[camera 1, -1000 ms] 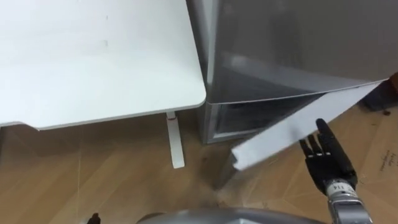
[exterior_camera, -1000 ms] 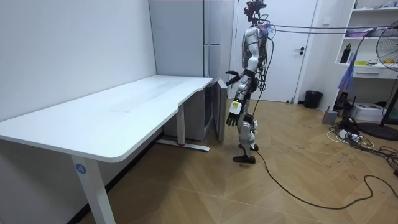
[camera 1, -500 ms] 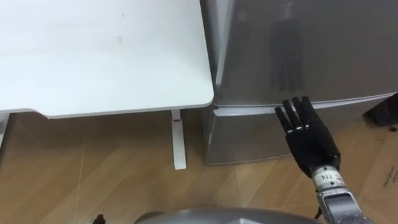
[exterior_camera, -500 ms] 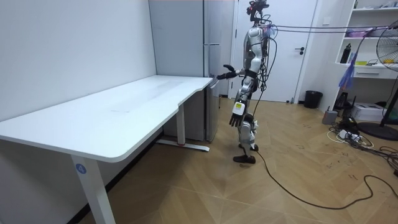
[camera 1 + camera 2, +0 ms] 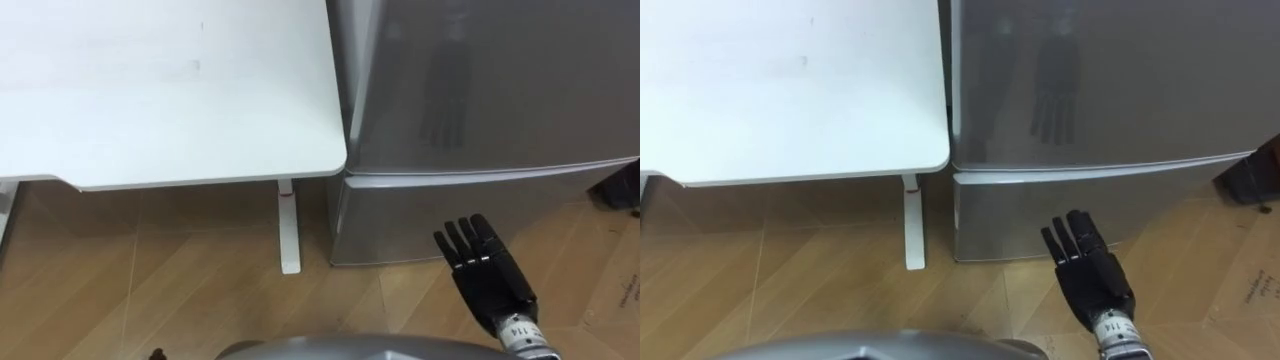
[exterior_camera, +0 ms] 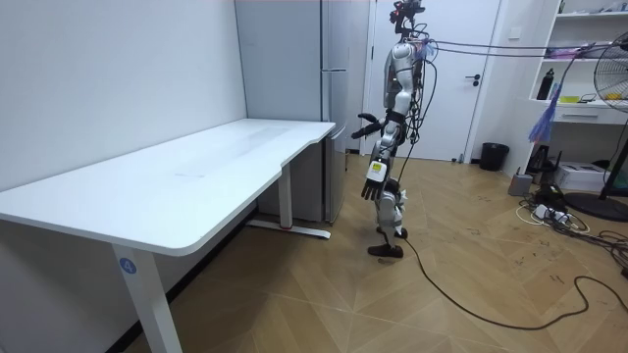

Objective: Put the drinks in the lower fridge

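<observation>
The silver fridge (image 5: pixel 480 90) stands straight ahead of me, and its lower door (image 5: pixel 470 215) lies flush and closed under the upper one. My right hand (image 5: pixel 488 280) hovers open in front of the lower door, fingers straight and pointing at it, a short way off the metal. It holds nothing. In the room view I stand facing the fridge (image 6: pixel 334 147), with the right hand (image 6: pixel 367 125) raised at waist height. My left hand (image 6: pixel 372 181) hangs relaxed and empty beside my thigh.
A white desk (image 5: pixel 170 90) butts against the fridge's left side, its leg (image 5: pixel 289 225) close to the lower door. A dark object (image 5: pixel 622 185) sits on the floor at the fridge's right. Wooden floor spreads behind me, with a bin (image 6: pixel 494 156) by the white door.
The lower door swung from ajar to closed under my right hand. The hand then pressed flat on the fridge front and has now drawn back and down from it.
</observation>
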Available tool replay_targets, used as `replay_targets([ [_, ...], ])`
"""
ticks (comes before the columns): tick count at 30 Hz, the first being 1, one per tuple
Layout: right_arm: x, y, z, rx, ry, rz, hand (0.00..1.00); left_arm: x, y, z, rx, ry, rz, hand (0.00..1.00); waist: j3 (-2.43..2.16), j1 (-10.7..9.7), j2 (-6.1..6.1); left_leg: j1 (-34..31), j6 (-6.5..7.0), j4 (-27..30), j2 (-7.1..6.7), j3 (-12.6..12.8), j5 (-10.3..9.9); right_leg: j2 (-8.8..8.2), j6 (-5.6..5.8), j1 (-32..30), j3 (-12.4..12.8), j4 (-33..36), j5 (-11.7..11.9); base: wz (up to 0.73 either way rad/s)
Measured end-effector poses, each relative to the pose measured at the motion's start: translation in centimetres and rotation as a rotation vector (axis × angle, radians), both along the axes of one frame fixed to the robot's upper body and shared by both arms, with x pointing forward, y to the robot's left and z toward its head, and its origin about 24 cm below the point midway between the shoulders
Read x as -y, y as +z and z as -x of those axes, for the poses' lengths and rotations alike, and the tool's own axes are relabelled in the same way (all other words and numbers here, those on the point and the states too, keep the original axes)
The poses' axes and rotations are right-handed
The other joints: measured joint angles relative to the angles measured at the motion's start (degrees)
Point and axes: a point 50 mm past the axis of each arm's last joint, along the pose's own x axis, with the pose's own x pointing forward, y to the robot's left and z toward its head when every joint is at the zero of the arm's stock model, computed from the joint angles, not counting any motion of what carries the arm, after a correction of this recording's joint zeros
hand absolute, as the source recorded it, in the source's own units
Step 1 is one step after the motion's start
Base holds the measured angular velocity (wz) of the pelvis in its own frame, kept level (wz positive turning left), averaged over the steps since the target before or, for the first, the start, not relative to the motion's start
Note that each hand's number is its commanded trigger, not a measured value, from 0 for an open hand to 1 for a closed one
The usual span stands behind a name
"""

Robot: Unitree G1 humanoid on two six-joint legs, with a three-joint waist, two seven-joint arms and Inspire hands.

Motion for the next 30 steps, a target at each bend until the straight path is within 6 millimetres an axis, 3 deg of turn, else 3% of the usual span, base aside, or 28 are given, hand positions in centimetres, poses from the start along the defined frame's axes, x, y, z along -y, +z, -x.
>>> replay_targets([
  [5, 0.1, -0.8, 1.5, -0.056, 0.012, 0.005, 0.0, 0.0, 0.0, -0.4, 0.02, -0.008, 0.006, 0.0, 0.34, 0.1, -0.56, -0.3, 0.0, 0.1, 0.02, -0.1, 0.0, 0.02, -0.01, 0.2, -0.2, -0.1, 0.1, 0.01],
  [11, 0.3, -2.0, 4.2, -0.197, 0.018, 0.012, 0.0, -0.4, 0.1, -0.2, 0.01, -0.009, -0.003, 0.0, 0.21, -0.3, -0.9, -0.3, 0.01, 0.4, -0.24, -1.6, 0.0, -0.08, 0.01, 0.8, -1.2, -1.1, 0.2, 0.1],
  [13, 0.5, -2.6, 5.8, -0.29, 0.018, 0.023, 0.0, -0.6, 0.1, -0.1, 0.008, -0.004, -0.01, 0.0, 0.15, -0.3, -1.08, -0.3, 0.02, 0.4, -0.42, -1.9, 0.0, -0.25, 0.02, 1.1, -1.7, -1.2, 0.2, 0.1],
  [17, 0.8, -3.3, 7.2, -0.462, 0.113, 0.088, 0.0, -1.1, 0.2, 0.1, 0.012, 0.032, -0.037, 0.0, 0.05, -0.3, -1.49, -0.2, 0.03, 0.5, -0.5, -1.9, 0.0, -0.3, 0.06, 1.4, -1.7, -1.5, 0.2, 0.0],
  [20, 1.1, -3.6, 7.9, -0.598, 0.218, 0.153, 0.0, -1.4, 0.3, 0.1, 0.013, 0.054, -0.049, 0.0, 0.23, -0.2, -1.96, 0.1, 0.04, 0.5, -0.57, -2.1, 0.0, -0.25, 0.12, 1.9, -1.1, -1.8, 0.2, 0.0],
  [25, 1.4, -3.9, 6.9, -0.745, 0.464, 0.339, 0.0, -1.3, 0.1, 0.4, -0.022, 0.063, -0.047, 0.0, 0.34, -0.3, -1.92, 0.0, 0.05, 0.6, -0.6, -2.0, 0.0, -0.26, 0.15, 1.8, -1.4, -1.9, 0.3, 0.0],
  [30, 1.5, -4.1, 5.0, -0.787, 0.556, 0.471, 0.0, -1.3, 0.0, 0.4, -0.028, 0.055, -0.047, 0.0, 0.55, -0.4, -1.5, -0.2, 0.06, 0.6, -0.77, -3.2, 0.0, -0.37, 0.21, 2.1, -2.3, -2.0, 0.2, 0.07],
])
